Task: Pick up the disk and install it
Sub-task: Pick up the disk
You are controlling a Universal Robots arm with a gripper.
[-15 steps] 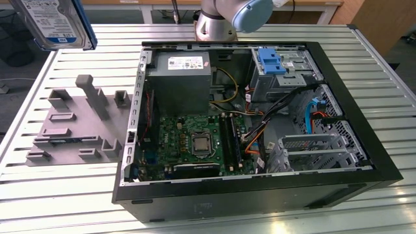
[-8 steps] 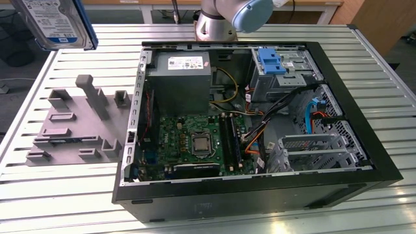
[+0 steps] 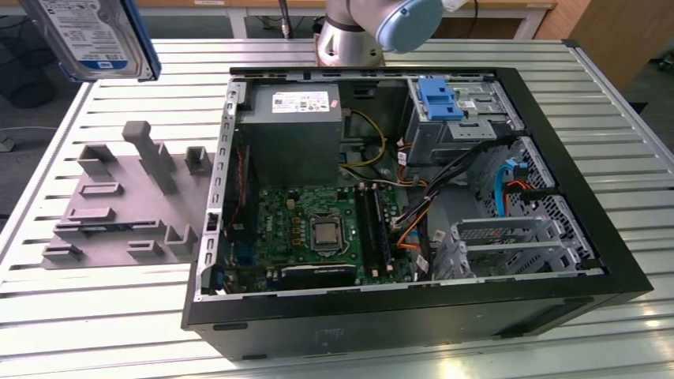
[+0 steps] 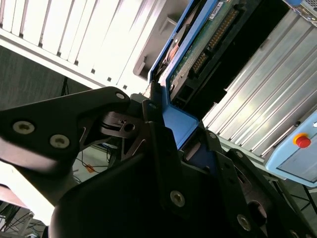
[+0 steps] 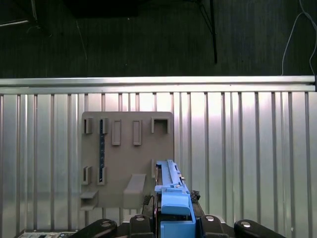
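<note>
The disk [image 3: 90, 35], a silver drive with a white-and-blue label in a blue carrier, hangs high above the table at the exterior view's left, above the grey fixture plate [image 3: 126, 197]. In the second wrist view my gripper [image 4: 166, 126] is shut on the blue carrier end of the disk [image 4: 198, 44], whose circuit board and connector face show. In the first wrist view the disk [image 5: 171, 186] appears edge-on, clamped between the black fingers [image 5: 200, 220] over the fixture plate [image 5: 126, 153].
An open computer case [image 3: 621, 276] lies on the slatted table with its motherboard [image 3: 316, 229], a grey power supply box [image 3: 290, 130] and a drive bay holding a lone blue bracket [image 3: 439, 99]. The arm's base [image 3: 364, 31] stands behind it. A pendant with a red button [image 4: 302, 141] lies beside the table.
</note>
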